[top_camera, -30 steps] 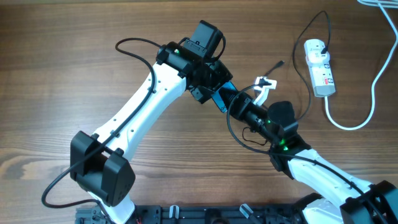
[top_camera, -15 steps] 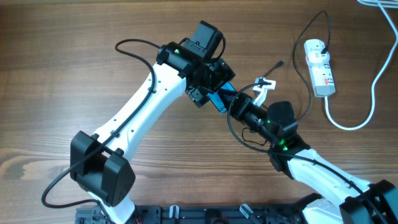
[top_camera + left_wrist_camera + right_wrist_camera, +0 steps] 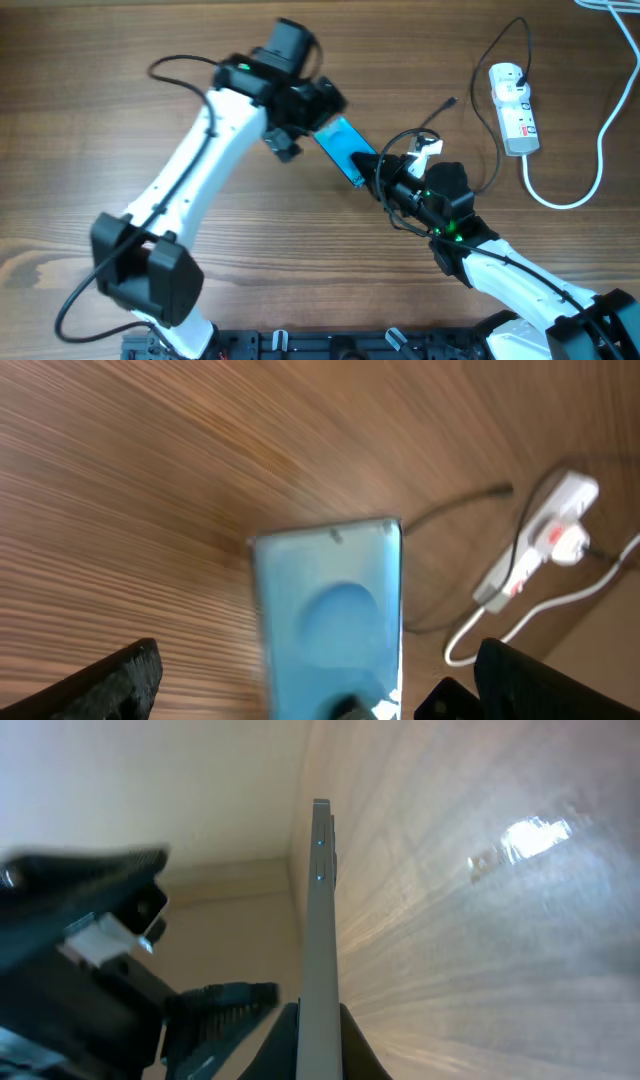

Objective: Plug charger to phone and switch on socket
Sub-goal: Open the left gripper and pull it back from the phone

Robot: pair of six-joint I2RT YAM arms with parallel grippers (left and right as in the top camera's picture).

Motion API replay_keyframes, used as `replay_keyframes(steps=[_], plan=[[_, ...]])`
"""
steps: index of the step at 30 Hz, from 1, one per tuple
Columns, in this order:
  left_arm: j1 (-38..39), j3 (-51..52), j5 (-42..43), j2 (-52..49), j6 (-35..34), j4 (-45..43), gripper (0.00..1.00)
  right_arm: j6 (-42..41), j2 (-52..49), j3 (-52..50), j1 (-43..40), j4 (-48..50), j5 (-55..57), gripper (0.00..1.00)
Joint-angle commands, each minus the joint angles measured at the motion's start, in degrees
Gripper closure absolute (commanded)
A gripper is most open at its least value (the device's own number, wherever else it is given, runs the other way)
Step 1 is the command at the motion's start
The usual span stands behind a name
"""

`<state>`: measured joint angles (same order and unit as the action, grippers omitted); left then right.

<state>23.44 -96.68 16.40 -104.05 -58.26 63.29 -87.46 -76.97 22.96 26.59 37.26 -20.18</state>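
Overhead: right end effector (image 3: 372, 170) pinches the phone (image 3: 343, 148) by its near end; left end effector (image 3: 306, 122) hangs spread at the far end, gripping nothing (left wrist view: both fingers (image 3: 100, 680) wide of it). Charger (image 3: 450, 102) connector lies loose on the tabletop (image 3: 100, 60) between phone and socket (image 3: 513, 110), so plugging looks not yet begun; you next need that connector picked up and lined with the phone's port.

Left arm (image 3: 195, 160): white links, black joints, loose black cable. Right arm (image 3: 520, 280): same build, green light.
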Motion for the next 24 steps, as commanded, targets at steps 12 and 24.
replay_keyframes(steps=[12,24], plan=[[-30.62,-0.83,-0.2,8.81,15.08,20.17,0.0,-31.23,-0.07,0.76,0.24,3.32,-10.36,0.96],[-31.23,-0.83,21.53,8.81,23.54,19.21,0.01,-31.23,-0.07,0.79,0.24,18.27,-10.58,0.96]])
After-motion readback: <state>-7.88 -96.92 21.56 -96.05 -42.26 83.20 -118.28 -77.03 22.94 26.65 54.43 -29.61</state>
